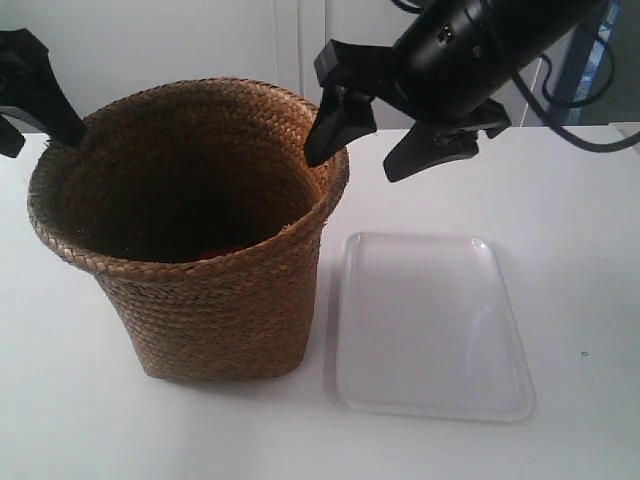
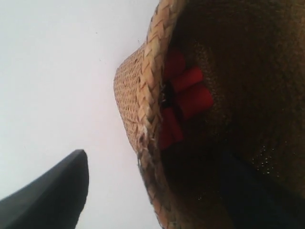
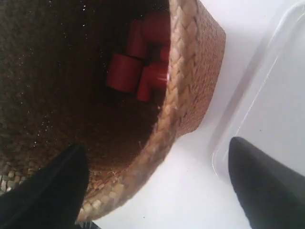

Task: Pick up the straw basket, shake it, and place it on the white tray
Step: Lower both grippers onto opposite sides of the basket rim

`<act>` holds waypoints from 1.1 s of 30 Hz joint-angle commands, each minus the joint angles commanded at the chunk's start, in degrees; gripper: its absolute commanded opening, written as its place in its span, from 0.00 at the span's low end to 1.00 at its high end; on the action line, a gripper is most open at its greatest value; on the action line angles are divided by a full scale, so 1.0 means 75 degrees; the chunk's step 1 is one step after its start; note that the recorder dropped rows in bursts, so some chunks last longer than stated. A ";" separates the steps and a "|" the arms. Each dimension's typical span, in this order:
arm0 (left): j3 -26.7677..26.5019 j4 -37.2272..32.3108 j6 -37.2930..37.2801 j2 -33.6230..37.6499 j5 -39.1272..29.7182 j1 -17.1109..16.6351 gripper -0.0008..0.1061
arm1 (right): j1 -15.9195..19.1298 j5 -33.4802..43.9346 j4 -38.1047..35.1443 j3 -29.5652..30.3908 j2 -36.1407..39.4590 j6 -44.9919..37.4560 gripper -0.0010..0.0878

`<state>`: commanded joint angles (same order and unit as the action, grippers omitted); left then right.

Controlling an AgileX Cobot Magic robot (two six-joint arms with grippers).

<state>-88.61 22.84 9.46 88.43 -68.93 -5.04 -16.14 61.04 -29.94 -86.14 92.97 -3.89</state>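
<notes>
Right end effector: jaws spread wide and holding nothing. One finger hangs inside the basket, the other outside it, with the braided rim running between them. I cannot tell whether either finger touches the straw.

Left end effector: the same set-up on the opposite side of the rim. It is wide open, with the inner finger dark against the basket wall and the outer finger over bare table. No grip here either.

The basket stands upright on the table with its long axis vertical, mouth up and flared wider than the base. Some red cylindrical pieces lie at the bottom; the count is unclear.

The tray lies flat on the table just beside the basket, with a thin strip of table between them. Nothing is in it. In the exterior view its long side runs away from the camera.

Key relation: the tray lies on the right end effector's outer side, and that arm's outer finger hangs over the tray's edge. The right arm is nearer the tray and the left arm sits on the far side of the basket from it. My judgement is that both jaws must close on the rim first, and the carry then goes sideways toward the right arm.

No brand, label or writing can be read on the basket, the tray or the arms.
</notes>
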 joint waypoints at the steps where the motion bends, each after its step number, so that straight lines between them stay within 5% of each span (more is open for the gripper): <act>1: 0.0000 0.0000 0.0000 0.0031 0.0056 0.0000 0.73 | -0.0017 -0.0059 0.0001 0.0000 0.0065 0.0015 0.86; 17: 0.0000 0.0759 0.0207 0.1139 0.0314 0.0062 0.73 | -0.0017 -0.0823 -0.0427 0.0014 0.1411 0.0384 0.86; 21: 0.0000 0.0789 0.0334 0.1533 0.0331 0.0268 0.55 | -0.0068 -0.1035 -0.0545 0.0014 0.1658 0.0384 0.68; 24: 0.0000 0.1039 0.0334 0.1547 0.0485 0.0321 0.29 | -0.0068 -0.1538 -0.0545 0.0014 0.1671 0.0384 0.33; 26: 0.0000 0.1277 0.0349 0.1547 0.0531 0.0321 0.04 | -0.0068 -0.1604 -0.0566 0.0014 0.1638 0.0384 0.01; 33: 0.0402 0.2232 0.1854 0.0566 0.1643 0.0739 0.01 | -0.0399 -0.2434 -0.0334 0.0138 0.0694 -0.0100 0.01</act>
<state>-85.60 39.57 23.37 92.68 -56.60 0.50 -19.13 42.79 -32.44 -85.11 98.18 -4.63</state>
